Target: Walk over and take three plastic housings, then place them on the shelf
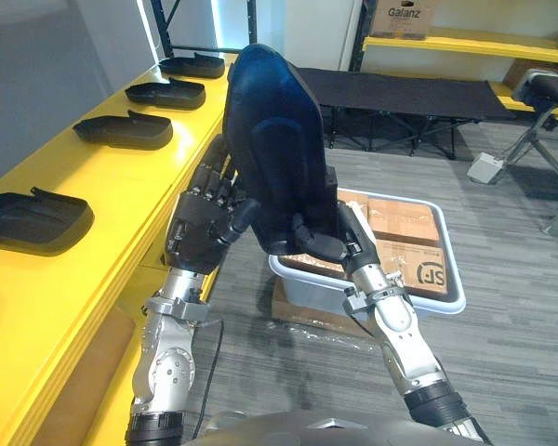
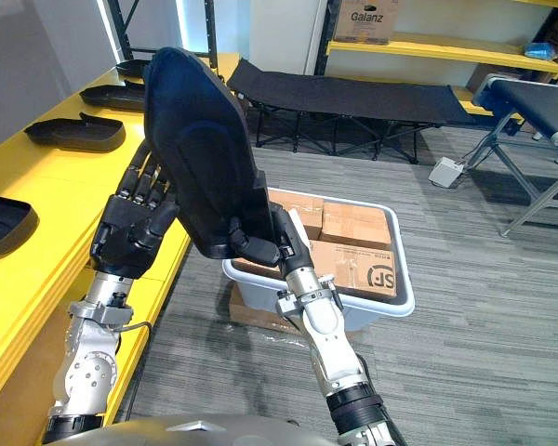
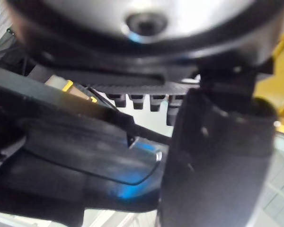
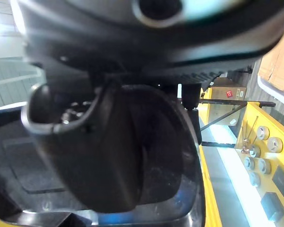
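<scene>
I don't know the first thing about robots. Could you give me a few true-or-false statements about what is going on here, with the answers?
1. Only the right hand holds one curved black plastic housing, at its lower edge; the left hand is open beside it. True.
2. The long yellow shelf is bare. False: several black housings lie along it.
3. The grey plastic bin on the floor holds brown cardboard boxes. True.
4. The held housing rests on the shelf. False: it is upright in the air, beside the shelf.
</scene>
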